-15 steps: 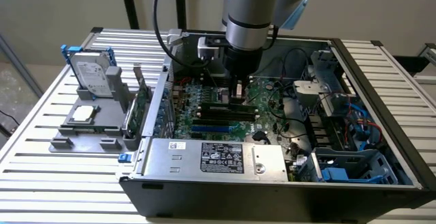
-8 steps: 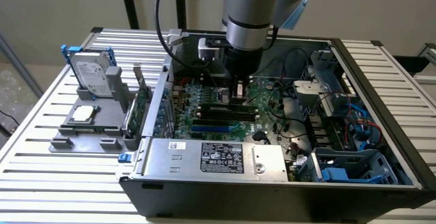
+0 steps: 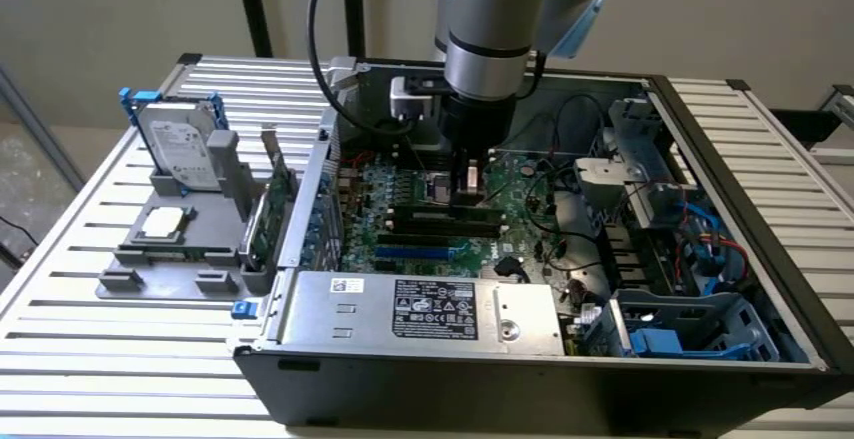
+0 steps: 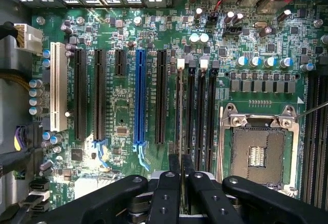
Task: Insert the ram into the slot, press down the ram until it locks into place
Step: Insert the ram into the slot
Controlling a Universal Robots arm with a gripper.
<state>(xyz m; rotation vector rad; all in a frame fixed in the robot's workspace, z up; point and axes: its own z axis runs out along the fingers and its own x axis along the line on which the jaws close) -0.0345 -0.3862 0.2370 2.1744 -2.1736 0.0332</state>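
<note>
Pinching one ram [image 4: 179, 106]; jaws over one of four adjacent black slots [image 4: 201, 106].

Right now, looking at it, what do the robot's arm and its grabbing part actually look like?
The arm is a thick silver-grey metal cylinder with pale blue trim at its joint and a black wrist section below. A thick black cable runs alongside it. The end effector is matte black: two slim flat fingers on hinged link bars dotted with small round pivot bolts.

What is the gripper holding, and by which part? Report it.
The ram, seen edge-on: the fingers pinch its flat faces near the top edge, above the black slots.
</note>
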